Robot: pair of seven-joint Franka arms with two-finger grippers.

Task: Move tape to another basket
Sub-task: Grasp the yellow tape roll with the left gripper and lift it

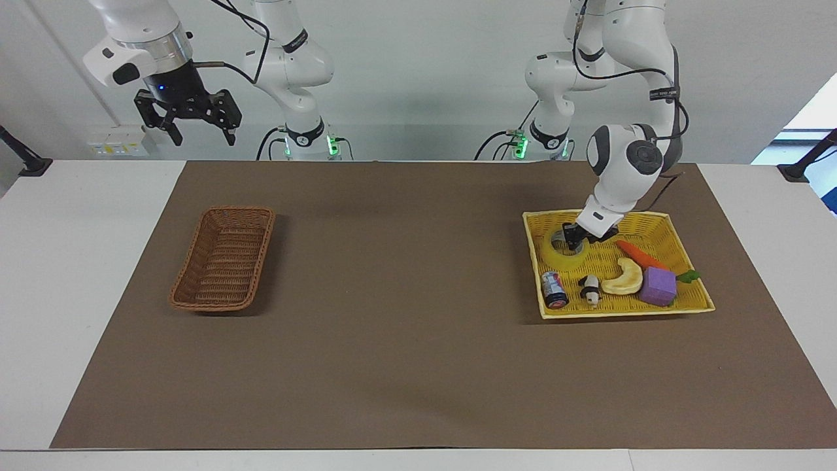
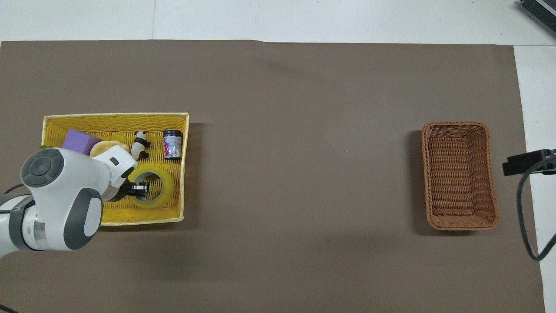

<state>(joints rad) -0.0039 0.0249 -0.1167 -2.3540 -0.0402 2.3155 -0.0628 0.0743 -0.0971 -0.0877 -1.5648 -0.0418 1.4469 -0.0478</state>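
The left gripper (image 1: 578, 240) reaches down into the glossy yellow tape roll (image 1: 561, 256); grip unclear. The small can (image 2: 173, 144) just beside it bears unreadable print. The right gripper (image 1: 191, 125) waits, fingers spread.

**No legible writing in either view**

No text, brand, number or sign can be read anywhere. The small can (image 1: 554, 290) lying in the yellow basket (image 1: 660, 308) carries a printed label in white, blue and red, but its lettering cannot be made out. The dark bands on the arms bear pale markings that are likewise too small to read.
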